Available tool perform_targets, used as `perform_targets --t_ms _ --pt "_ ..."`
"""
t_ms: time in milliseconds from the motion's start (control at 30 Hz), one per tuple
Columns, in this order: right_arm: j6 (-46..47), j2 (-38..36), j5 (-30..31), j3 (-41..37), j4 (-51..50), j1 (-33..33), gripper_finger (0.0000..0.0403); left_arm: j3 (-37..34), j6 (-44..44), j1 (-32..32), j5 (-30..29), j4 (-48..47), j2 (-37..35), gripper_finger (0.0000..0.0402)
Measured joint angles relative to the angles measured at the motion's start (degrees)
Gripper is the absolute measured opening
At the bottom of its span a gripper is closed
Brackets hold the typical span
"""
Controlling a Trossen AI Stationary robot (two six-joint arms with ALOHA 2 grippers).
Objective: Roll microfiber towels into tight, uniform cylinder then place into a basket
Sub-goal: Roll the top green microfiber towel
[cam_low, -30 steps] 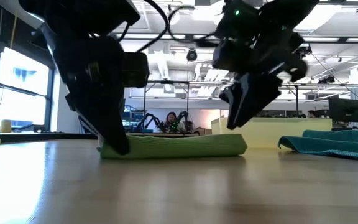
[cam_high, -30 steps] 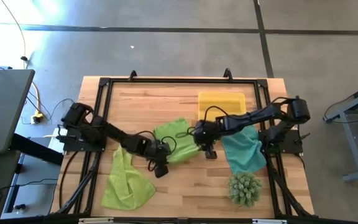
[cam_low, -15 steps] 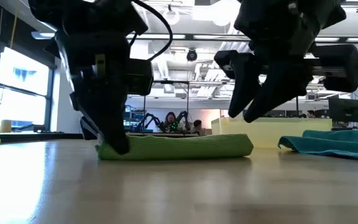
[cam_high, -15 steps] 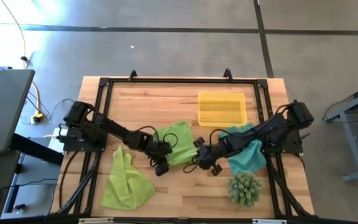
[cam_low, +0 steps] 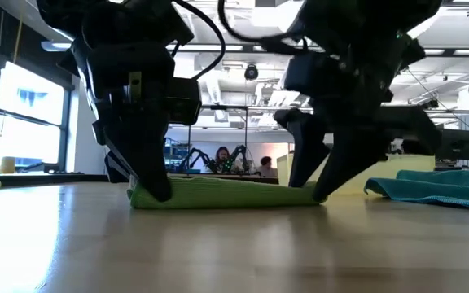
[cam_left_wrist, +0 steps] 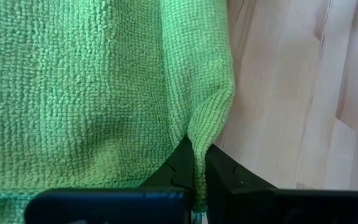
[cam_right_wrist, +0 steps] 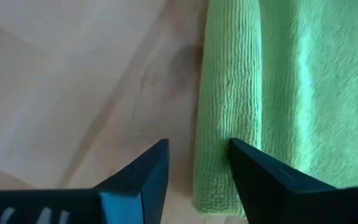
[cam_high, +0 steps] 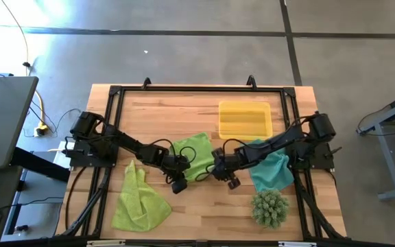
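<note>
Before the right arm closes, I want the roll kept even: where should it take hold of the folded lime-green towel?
On the folded lime-green towel, grip the doubled near edge at its right corner, coming from above. The right gripper is open there, jaws straddling the edge; the left gripper pinches the other corner.

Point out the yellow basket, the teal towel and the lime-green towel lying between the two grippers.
basket (cam_high: 245,127): high view, on its bare ribbed floor.
teal towel (cam_high: 273,171): high view, on the cloth's middle.
lime-green towel (cam_high: 194,151): high view, on the flat part between the arms.
</note>
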Motion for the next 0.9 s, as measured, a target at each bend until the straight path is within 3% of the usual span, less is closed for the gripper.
perform_targets --t_ms 333,633,733,900 --pt "3.71 2.62 -4.43 0.26 -0.32 -3.43 0.0124 0.02 0.51 -0.74 -0.22 -0.27 0.0 0.0005" --pt "5.85 2.73 -5.08 0.24 -0.85 -3.69 0.0019 0.02 -1.13 -0.69 2.24 -0.76 -0.21 0.0052" --pt "8.63 2.77 -6.17 0.24 -1.02 -4.05 0.0007 -0.03 -0.08 -0.7 2.8 -2.33 -1.37 0.007" --pt "13.92 2.38 -15.84 0.27 -1.15 -6.58 0.0004 -0.22 3.33 -0.81 3.05 -9.21 -6.33 0.0082"
